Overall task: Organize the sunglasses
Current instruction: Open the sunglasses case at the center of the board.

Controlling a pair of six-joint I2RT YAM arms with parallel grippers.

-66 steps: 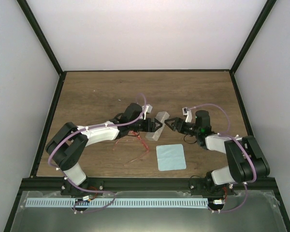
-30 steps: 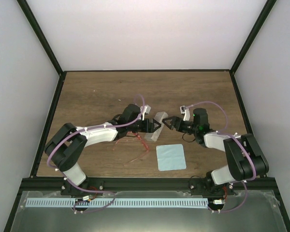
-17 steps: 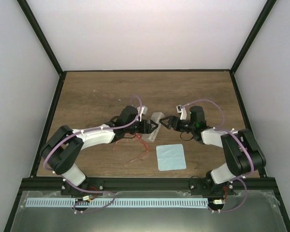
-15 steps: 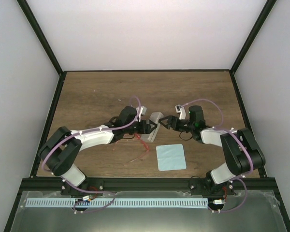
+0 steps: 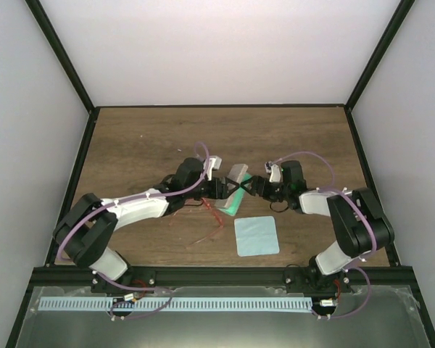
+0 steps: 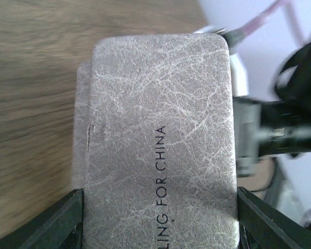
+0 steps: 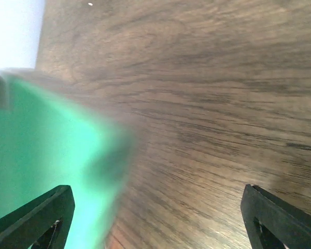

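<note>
Two arms bend inward from the near corners and meet nose to nose over the middle of the tabletop [image 5: 145,145]. The left arm lies low and stretched, its forearm running right. The right arm is folded back on itself, elbow out toward the right edge, wrist turned left. The left tool [image 5: 226,190] is clamped across a grey case [image 6: 160,114], one finger against each long side. The right tool [image 5: 252,186] stands spread wide and grips nothing. It faces the case from the other side, very close, though contact cannot be told from above.

The sunglasses [image 5: 214,217], thin and red, lie on the wood just nearer than the left tool, held by neither tool. A pale blue cloth [image 5: 257,235] lies flat to their right, apart from them.

Only the overhead view shows the sunglasses and the cloth. Only the left wrist view shows the case's cracked grey skin and black lettering. The right wrist view, blurred, shows the green lining [image 7: 36,150] up close beside one finger, with bare wood filling the rest of the gap.
</note>
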